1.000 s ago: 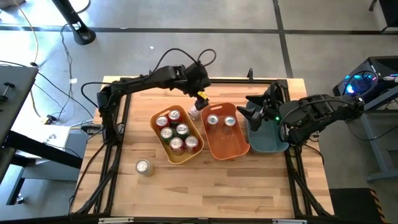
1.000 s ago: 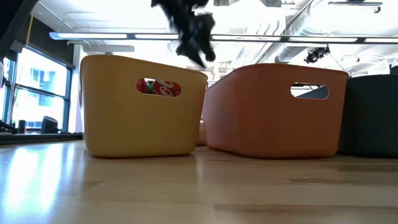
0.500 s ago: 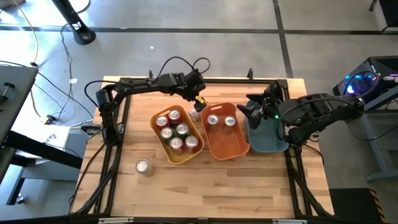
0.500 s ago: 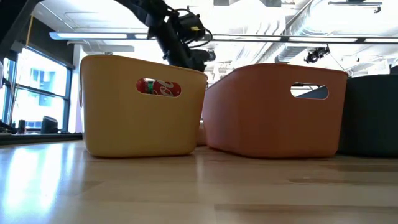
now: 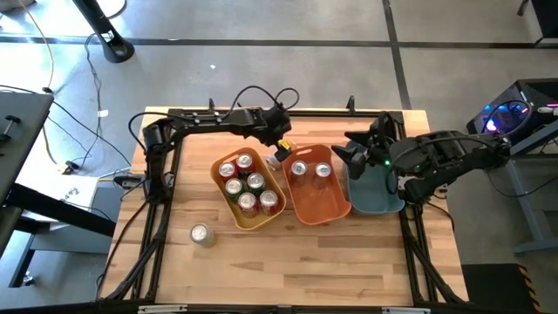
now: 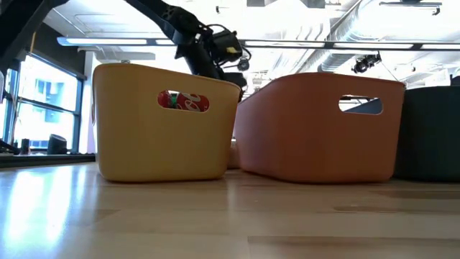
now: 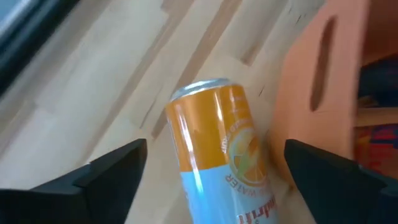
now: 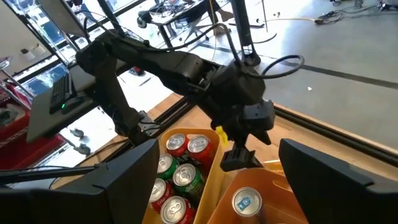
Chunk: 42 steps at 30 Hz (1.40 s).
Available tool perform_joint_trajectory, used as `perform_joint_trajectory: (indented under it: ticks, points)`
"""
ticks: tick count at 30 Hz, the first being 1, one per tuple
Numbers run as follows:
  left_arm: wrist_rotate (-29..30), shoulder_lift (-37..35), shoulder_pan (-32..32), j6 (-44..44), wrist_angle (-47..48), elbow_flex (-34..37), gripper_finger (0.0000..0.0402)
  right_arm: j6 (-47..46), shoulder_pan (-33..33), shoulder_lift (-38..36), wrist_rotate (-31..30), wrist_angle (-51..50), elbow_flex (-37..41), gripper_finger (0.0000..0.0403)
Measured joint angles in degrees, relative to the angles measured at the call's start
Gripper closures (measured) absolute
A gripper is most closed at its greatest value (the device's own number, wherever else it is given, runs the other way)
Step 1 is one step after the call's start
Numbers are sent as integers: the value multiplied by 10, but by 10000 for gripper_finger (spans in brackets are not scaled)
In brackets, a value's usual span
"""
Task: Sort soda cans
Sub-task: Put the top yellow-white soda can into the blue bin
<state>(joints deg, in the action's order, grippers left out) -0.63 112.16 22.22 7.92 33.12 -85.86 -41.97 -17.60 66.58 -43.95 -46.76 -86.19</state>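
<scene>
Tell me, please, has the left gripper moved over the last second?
Yes. The left gripper has come down toward the table and now hangs over an orange can beside the orange bin.

Orange and blue can (image 7: 221, 149) with a silver top, red and green cans (image 5: 247, 182) in the yellow bin (image 5: 228, 209), orange bin (image 5: 316, 208), teal bin (image 5: 377, 202), light wood counter (image 5: 305, 262)
</scene>
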Motion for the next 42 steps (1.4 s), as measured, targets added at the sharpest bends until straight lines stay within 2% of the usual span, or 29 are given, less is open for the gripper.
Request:
perform_joint_trajectory:
  ticks: [4, 15, 21, 32, 42]
  points:
    - [-2, 10, -1, 28, 1, 0, 4, -11, 0, 4, 7, -1, 0, 77]
    - [0, 10, -2, 10, 40, 0, 4, -17, 0, 16, 22, -1, 0, 77]
    - [71, 9, -4, -9, 37, 17, 5, -16, 0, 17, 22, -1, 0, 77]
    - [81, 4, 24, 20, 52, 23, 5, -15, 0, 17, 21, -1, 0, 77]
    - [79, 17, 27, -162, -9, 21, 5, -15, 0, 17, 21, -1, 0, 77]
